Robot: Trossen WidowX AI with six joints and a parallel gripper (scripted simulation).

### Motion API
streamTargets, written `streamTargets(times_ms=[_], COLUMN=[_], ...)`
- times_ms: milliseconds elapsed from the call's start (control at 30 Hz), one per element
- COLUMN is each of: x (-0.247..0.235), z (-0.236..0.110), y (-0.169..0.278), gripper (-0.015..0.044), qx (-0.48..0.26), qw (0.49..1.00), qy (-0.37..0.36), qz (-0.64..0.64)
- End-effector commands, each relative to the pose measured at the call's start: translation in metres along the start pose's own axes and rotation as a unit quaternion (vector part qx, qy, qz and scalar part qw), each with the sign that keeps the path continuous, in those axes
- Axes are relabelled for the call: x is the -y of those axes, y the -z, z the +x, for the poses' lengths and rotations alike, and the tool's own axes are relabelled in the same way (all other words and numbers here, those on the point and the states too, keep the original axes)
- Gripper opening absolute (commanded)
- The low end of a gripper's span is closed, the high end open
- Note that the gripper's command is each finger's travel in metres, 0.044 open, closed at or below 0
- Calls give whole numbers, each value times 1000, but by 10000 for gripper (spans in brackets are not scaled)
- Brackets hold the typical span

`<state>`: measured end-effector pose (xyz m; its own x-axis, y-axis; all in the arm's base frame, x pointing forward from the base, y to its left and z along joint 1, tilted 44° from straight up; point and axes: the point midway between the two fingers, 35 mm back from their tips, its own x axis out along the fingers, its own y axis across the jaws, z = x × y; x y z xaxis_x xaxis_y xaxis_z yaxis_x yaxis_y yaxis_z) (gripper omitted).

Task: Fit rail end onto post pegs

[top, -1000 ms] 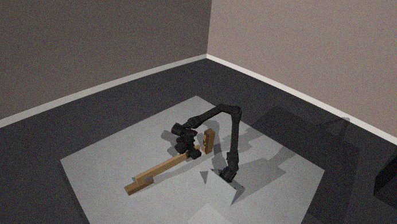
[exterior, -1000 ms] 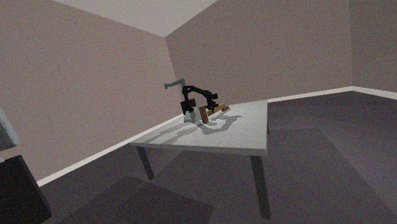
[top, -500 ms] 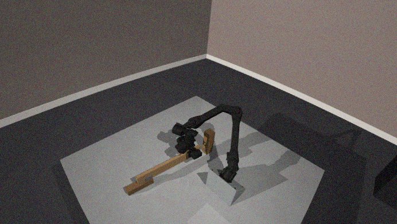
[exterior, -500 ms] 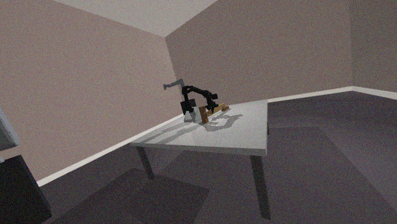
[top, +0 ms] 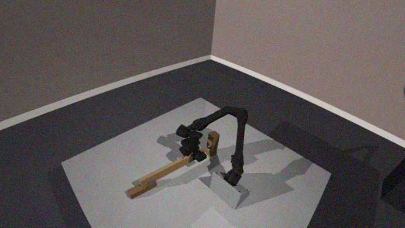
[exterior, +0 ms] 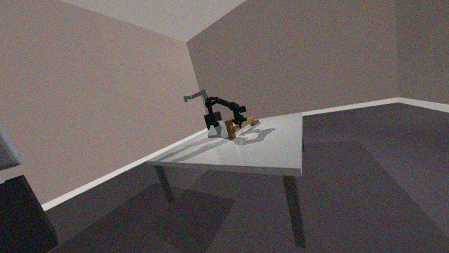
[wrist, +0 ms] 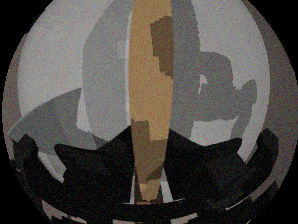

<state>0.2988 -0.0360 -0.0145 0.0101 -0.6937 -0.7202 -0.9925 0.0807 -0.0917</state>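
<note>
The long wooden rail runs from the low footboard block toward the short wooden post. Its far end sits in the grey bracket. My gripper is shut on the rail near its near end, which is raised off the table and stands close in front of the post. The pegs and the rail's holes are hidden by the gripper, so I cannot tell whether they meet.
The arm's grey base block stands on the table to the right of the post. The arm arches over the post. Dark floor lies beyond the table edges.
</note>
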Motion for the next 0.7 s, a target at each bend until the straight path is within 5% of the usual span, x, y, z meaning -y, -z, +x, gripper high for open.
streamTargets(times_ms=[0, 667], x=[1, 1], z=[-2, -3], y=[2, 9], gripper=[0, 0], qx=[0, 0], qw=[1000, 1000], qy=[3, 3], qz=[0, 0])
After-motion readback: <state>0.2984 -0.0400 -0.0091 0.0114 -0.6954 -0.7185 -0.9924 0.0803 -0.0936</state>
